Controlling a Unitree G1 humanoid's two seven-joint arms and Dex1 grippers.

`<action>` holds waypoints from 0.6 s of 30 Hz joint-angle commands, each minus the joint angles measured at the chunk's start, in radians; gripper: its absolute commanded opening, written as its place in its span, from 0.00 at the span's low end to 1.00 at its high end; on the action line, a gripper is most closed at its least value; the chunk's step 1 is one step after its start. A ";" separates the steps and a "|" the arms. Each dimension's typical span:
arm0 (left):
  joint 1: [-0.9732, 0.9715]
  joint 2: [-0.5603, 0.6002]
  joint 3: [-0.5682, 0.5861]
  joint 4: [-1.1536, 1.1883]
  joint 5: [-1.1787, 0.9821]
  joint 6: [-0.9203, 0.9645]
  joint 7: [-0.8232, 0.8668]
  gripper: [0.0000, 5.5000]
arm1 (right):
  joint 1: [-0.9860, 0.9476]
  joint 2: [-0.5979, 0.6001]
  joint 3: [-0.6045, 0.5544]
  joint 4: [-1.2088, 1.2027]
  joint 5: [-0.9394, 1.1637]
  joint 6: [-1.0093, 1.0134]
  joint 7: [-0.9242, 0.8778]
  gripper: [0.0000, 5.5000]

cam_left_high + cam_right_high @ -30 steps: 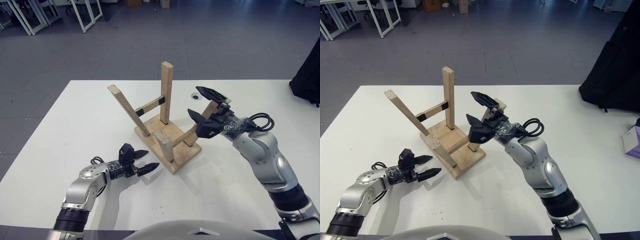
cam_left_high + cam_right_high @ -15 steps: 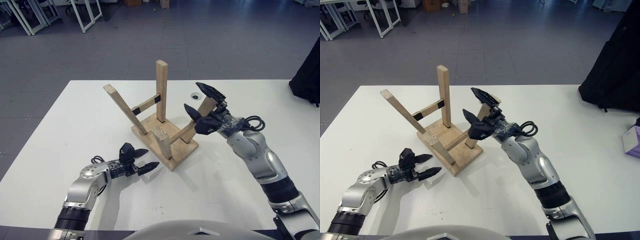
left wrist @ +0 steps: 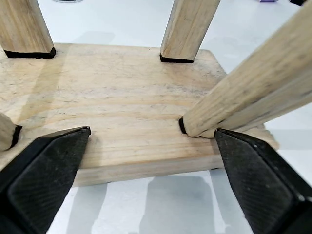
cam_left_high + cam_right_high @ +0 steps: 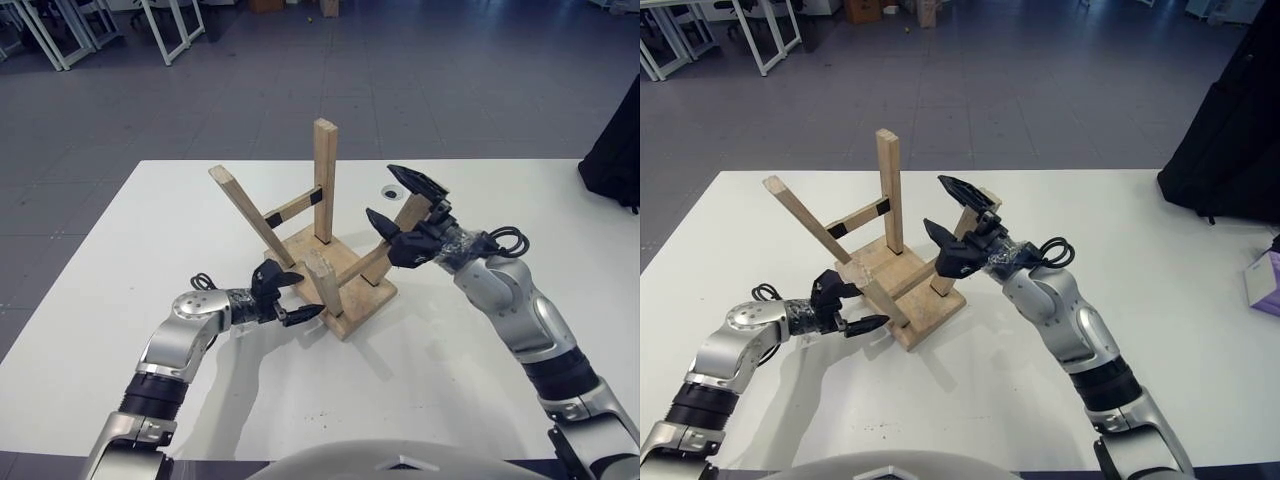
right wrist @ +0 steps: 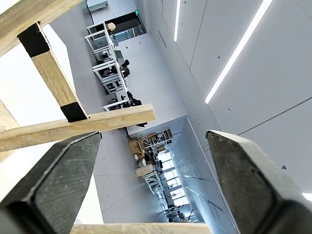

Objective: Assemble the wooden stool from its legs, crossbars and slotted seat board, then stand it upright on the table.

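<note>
The wooden stool lies upside down on the white table, its seat board (image 4: 345, 300) flat and its legs pointing up. One leg (image 4: 323, 180) stands upright, and another (image 4: 250, 215) slants left, joined to it by a crossbar (image 4: 293, 208). My left gripper (image 4: 305, 297) is open at the board's near-left edge, its fingers (image 3: 44, 170) straddling that edge beside a short leg (image 3: 253, 83). My right gripper (image 4: 380, 190) is open around the top of the right slanted leg (image 4: 405, 218), and the crossbar (image 5: 73, 126) runs beyond its fingers (image 5: 243, 185).
A round hole (image 4: 392, 190) is set in the table behind the stool. A black bag (image 4: 615, 150) hangs past the right edge, and a purple box (image 4: 1267, 282) sits at the far right. Bare table (image 4: 450, 400) lies in front.
My left gripper has moved forward and right up to the seat board's edge. The stool and my right gripper shifted slightly left a second ago and have held since.
</note>
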 commanded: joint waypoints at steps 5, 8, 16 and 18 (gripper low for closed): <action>-0.057 0.023 -0.122 0.059 0.083 0.136 -0.035 0.86 | 0.070 -0.025 0.087 0.054 -0.010 0.044 0.144 0.73; -0.053 0.045 -0.153 0.054 0.080 0.177 -0.069 0.86 | 0.069 -0.026 0.087 0.052 -0.003 0.058 0.167 0.73; -0.041 0.062 -0.187 0.077 0.079 0.195 -0.094 0.86 | -0.069 0.060 -0.075 0.043 -0.052 0.044 -0.139 0.73; -0.035 0.064 -0.188 0.080 0.078 0.193 -0.090 0.86 | -0.088 0.071 -0.121 0.024 -0.051 0.033 -0.201 0.73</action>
